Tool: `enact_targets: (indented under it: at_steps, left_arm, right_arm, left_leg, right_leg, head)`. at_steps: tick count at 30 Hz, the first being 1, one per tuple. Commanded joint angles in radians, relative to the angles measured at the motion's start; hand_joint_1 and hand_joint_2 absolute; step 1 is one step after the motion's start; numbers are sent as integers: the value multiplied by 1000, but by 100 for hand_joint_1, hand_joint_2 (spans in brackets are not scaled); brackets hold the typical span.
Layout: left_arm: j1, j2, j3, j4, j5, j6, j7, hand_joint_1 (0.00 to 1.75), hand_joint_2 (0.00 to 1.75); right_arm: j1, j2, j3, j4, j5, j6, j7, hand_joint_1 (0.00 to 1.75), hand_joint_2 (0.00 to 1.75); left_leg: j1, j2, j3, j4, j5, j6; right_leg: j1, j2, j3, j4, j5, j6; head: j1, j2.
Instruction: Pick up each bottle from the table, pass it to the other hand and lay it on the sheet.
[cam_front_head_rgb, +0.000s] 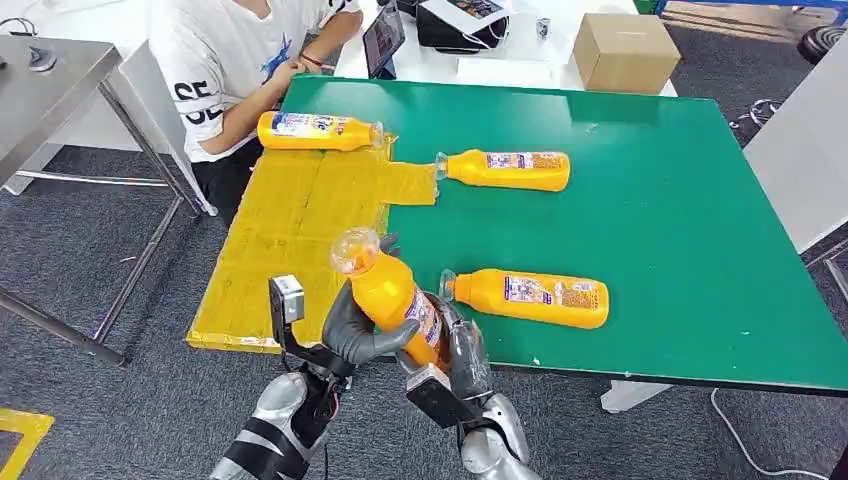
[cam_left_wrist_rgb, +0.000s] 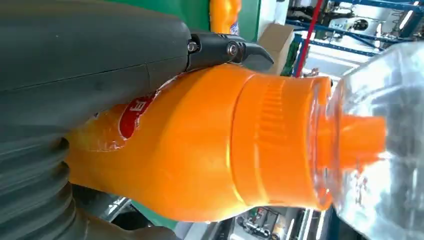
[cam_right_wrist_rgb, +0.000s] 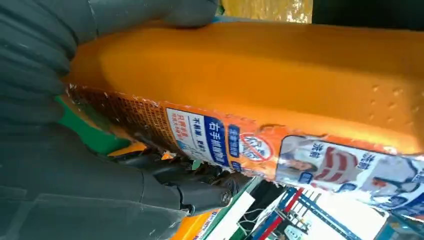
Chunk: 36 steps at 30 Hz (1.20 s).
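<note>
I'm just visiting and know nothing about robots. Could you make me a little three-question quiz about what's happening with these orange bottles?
1. True or false: both hands grip the raised bottle.
2. How many bottles lie on the green table? A) one B) two C) four
3. Fill in: one bottle lies at the far end of the ____ sheet.

Key: 1 true, left hand and right hand both hold it; 2 B, the far bottle and near bottle; 3 yellow.
</note>
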Motion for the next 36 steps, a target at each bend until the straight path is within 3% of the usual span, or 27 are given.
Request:
enact_targets:
  at_steps: [1, 11, 13, 14, 15, 16, 25, 36]
  left_arm:
    - [-51, 22, -17, 96, 74, -57, 27, 0, 175]
    - [-46, 24, -16, 72, 102, -84, 15, 0, 175]
    - [-39, 42, -48, 28, -11, 1, -42, 0, 175]
    - [-39, 44, -56, 26, -35, 14, -46, 21, 175]
    - [-39, 48, -69, 17, -85, 51, -64, 141, 175]
    - [-39, 48, -69, 17, -85, 51, -64, 175, 175]
    - [-30, 44, -60, 1, -175, 101, -98, 175, 175]
    - [-19, 39, -32, 17, -94, -32, -52, 175, 175]
  right_arm:
    - [-56, 1, 75, 141, 33, 19, 1, 175, 175]
    - [-64, 1, 86, 166, 32, 36, 1, 175, 175]
    - [-63, 2, 83, 157, 13, 41, 1, 175, 175]
    - [-62, 1, 83, 155, 12, 40, 1, 175, 175]
    - [-63, 2, 83, 148, 6, 47, 1, 175, 175]
    - [-63, 2, 83, 148, 6, 47, 1, 175, 175]
    - [-56, 4, 74, 120, -30, 79, 1, 175, 175]
    - [-55, 2, 72, 90, -51, 77, 1, 175, 175]
  left_leg:
    - [1, 2, 7, -1, -2, -2]
    - [1, 1, 4, -1, -1, -1]
    - [2, 1, 6, 0, -2, -2]
    - [1, 1, 3, 0, -1, -1]
    - [2, 1, 6, 0, -3, -2]
    - [2, 1, 7, 0, -3, -2]
    - [1, 1, 3, 0, -1, -1]
    - [1, 1, 4, -1, -1, -1]
  right_leg:
    - [1, 3, 6, -1, -2, -2]
    - [1, 2, 4, -1, -1, -2]
    - [1, 2, 5, -1, -2, -2]
    - [1, 2, 3, 0, -1, -1]
    - [1, 3, 6, 0, -2, -2]
    - [1, 2, 6, -1, -2, -2]
    - [1, 1, 3, 0, -1, -2]
    - [0, 2, 3, -1, -1, -1]
  head:
    - [0, 0]
    - [0, 0]
    - [0, 0]
    - [0, 0]
    - [0, 0]
    - [0, 0]
    - [0, 0]
    - [0, 0]
